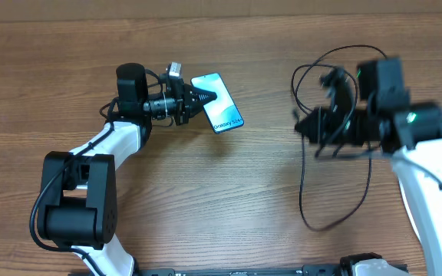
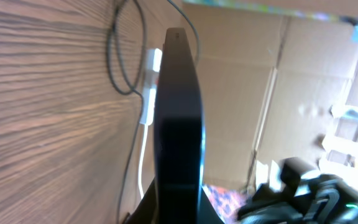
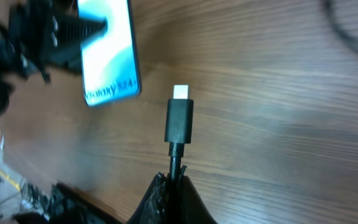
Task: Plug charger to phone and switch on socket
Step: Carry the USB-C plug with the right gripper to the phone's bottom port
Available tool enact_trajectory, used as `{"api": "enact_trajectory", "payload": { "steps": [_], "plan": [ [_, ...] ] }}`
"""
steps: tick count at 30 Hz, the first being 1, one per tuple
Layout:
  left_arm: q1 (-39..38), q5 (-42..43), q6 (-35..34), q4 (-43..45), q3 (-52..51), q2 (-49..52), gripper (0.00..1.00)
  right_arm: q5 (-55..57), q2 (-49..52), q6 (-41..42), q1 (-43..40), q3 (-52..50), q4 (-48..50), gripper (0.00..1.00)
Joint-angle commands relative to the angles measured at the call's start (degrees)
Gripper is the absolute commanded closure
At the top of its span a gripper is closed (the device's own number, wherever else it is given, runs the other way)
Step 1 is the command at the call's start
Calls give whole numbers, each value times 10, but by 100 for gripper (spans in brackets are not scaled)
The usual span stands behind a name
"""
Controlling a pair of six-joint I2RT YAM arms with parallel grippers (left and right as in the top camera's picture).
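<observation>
The phone (image 1: 219,101) with a cyan screen is held screen up above the table by my left gripper (image 1: 206,97), which is shut on its left end. In the left wrist view the phone (image 2: 179,124) shows edge-on as a dark slab. My right gripper (image 1: 305,123) is shut on the charger cable just behind its plug tip. In the right wrist view the black plug with a silver tip (image 3: 180,115) points past the phone's right side, a short gap apart. The black charger cable (image 1: 336,192) loops on the table beneath the right arm. The socket is out of view overhead; a white cord (image 2: 146,106) shows.
Cardboard boxes (image 2: 278,93) stand beyond the table's edge in the left wrist view. The cable loops (image 1: 321,69) lie at the right back of the wooden table.
</observation>
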Motion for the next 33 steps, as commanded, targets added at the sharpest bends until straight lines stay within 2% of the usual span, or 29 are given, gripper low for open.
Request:
{"api": "enact_trajectory", "payload": {
  "steps": [1, 3, 7, 14, 21, 33],
  "plan": [
    [-3, 53, -39, 22, 7, -1, 96, -23, -64, 5, 47, -111, 41, 96],
    [-3, 52, -45, 22, 7, -1, 96, -16, -98, 49, 79, -174, 100, 96],
    [-5, 54, -51, 22, 7, -1, 96, 29, -135, 86, 156, -255, 225, 96],
    [-4, 74, -52, 22, 7, -1, 96, 128, -125, 120, 256, -268, 317, 96],
    [-6, 85, -23, 22, 7, -1, 96, 127, -107, 145, 265, -268, 371, 96],
    [-8, 72, -24, 22, 7, -1, 96, 114, -74, 163, 265, -268, 398, 96]
  ]
}}
